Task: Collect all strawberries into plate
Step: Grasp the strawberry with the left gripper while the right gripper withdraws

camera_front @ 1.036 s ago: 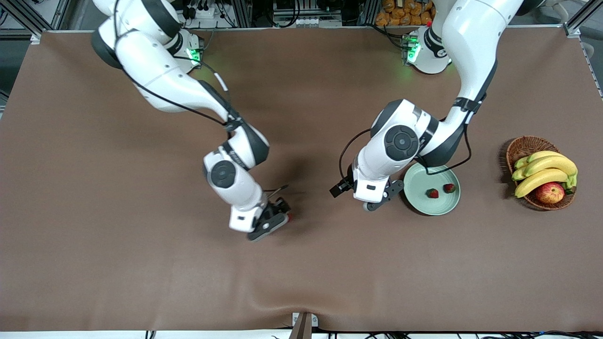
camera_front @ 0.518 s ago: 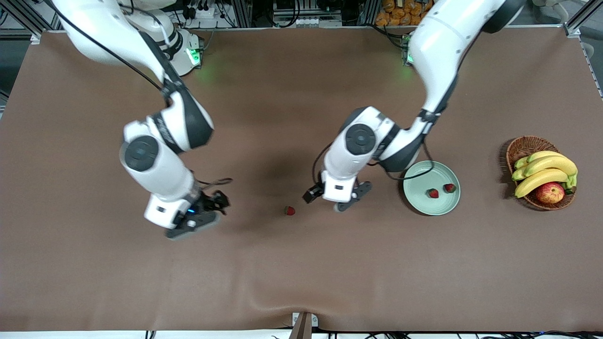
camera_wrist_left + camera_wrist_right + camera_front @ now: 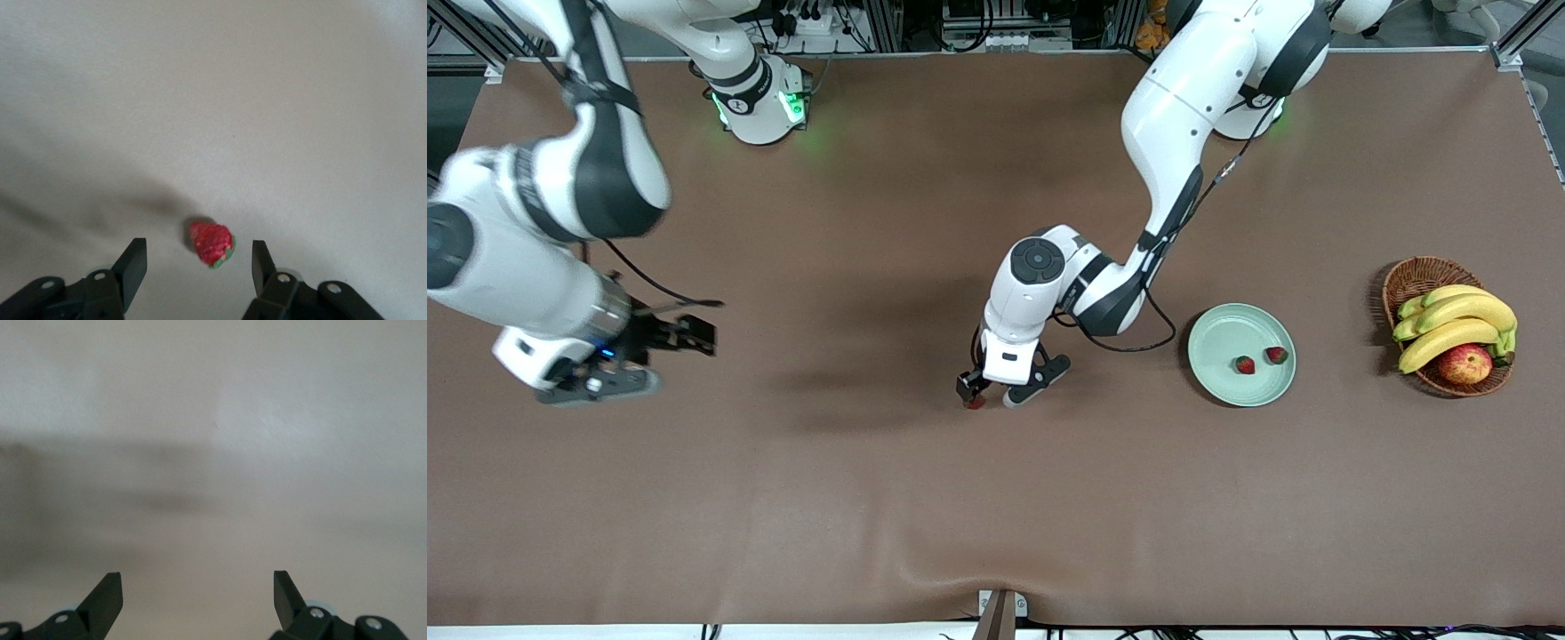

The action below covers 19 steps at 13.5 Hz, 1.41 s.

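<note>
One strawberry (image 3: pixel 975 403) lies on the brown table mid-table, partly under my left gripper (image 3: pixel 987 396). In the left wrist view the strawberry (image 3: pixel 212 244) sits between the open fingers (image 3: pixel 133 263) of the left gripper (image 3: pixel 199 261), and nothing touches it. Two more strawberries (image 3: pixel 1243 364) (image 3: pixel 1276 356) lie in the mint-green plate (image 3: pixel 1218 333), which stands toward the left arm's end. My right gripper (image 3: pixel 692 332) is open and empty, raised over bare table toward the right arm's end. The right wrist view shows the right gripper (image 3: pixel 197 587) over bare cloth.
A wicker basket (image 3: pixel 1414 277) with bananas (image 3: pixel 1458 324) and a red-yellow apple (image 3: pixel 1465 364) stands beside the plate at the left arm's end of the table. The brown cloth has a ripple near the front edge (image 3: pixel 960 542).
The right arm has drawn away toward its own end, leaving the strawberry on the table. The left gripper has moved from beside the plate to over that strawberry.
</note>
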### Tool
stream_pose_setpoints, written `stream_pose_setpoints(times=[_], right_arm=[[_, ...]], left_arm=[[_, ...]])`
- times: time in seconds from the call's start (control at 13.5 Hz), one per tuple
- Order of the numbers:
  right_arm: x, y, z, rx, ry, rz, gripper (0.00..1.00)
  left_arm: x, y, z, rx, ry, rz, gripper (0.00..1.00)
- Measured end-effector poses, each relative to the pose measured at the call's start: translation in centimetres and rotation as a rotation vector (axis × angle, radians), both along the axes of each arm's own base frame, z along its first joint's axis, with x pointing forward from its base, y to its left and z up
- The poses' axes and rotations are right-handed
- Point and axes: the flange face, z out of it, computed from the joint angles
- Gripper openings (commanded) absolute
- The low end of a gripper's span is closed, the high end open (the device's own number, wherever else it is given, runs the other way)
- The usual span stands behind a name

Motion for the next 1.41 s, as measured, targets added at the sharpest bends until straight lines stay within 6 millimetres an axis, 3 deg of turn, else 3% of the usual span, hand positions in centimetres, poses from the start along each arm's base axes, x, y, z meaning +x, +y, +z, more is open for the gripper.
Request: stream_pose_setpoints(times=[0.37, 0.67, 0.96, 1.41], right_arm=[[-4.1, -5.0, 7.1, 0.009, 0.020, -0.063, 1.00], [-6.8, -9.3, 10.2, 0.017, 0.055, -0.121, 1.00], [-7.6, -9.8, 12.6, 0.019, 0.066, -0.126, 1.00], [-8.1, -9.9, 14.2, 0.025, 0.049, -0.126, 1.00]], left_arm=[[0.6, -0.4, -1.5, -0.026, -0.028, 0.003, 0.71], [0.0, -1.1, -3.3, -0.028, -0.031, -0.008, 0.63], [-0.1, -2.0, -3.4, -0.035, -0.046, -0.017, 0.40], [0.1, -2.0, -3.5, -0.032, -0.052, -0.017, 0.08]])
